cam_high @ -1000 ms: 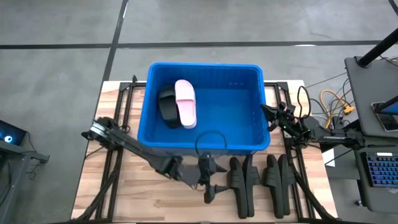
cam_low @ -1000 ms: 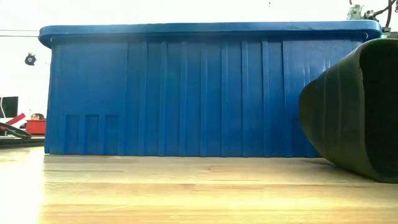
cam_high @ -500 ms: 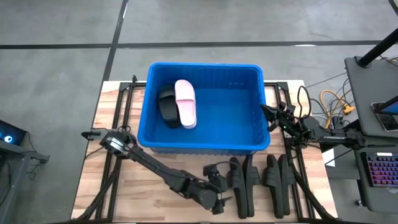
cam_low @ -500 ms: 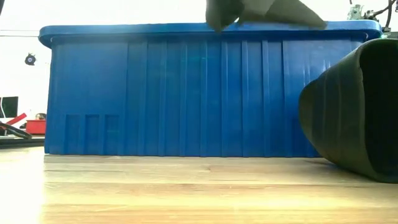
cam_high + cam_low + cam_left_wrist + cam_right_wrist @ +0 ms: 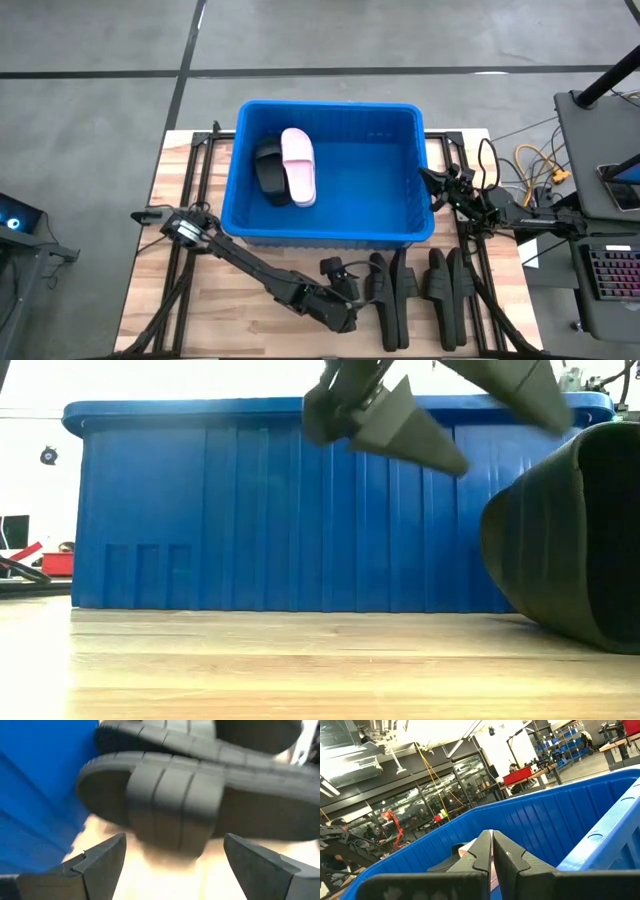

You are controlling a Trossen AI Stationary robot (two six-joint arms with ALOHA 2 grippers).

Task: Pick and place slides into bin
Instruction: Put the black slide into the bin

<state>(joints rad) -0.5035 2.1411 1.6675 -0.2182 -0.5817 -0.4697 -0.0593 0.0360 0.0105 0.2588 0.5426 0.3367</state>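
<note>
On the near part of the wooden bench, in front of the blue bin, the left tool stands low, with its two fingers spread wide and nothing between them. Just beside it, on the right, lies the nearest black slide of a row of black slides that rest side by side on the bench. In the left wrist view this black slide fills the space ahead of the tool, its wide ribbed strap facing the camera, and the two fingers are still short of it. A second black slide lies directly behind the first one. In the low view the left tool hangs in the air before the ribbed wall of the bin, and one black slide lies large at the right edge.

Inside the bin, near its left wall, a pale pink slide and a black slide lie touching each other.

At the right rim of the bin the right tool waits with its fingers pressed together, holding nothing. In the right wrist view these closed fingers point over the rim into the bin.
</note>
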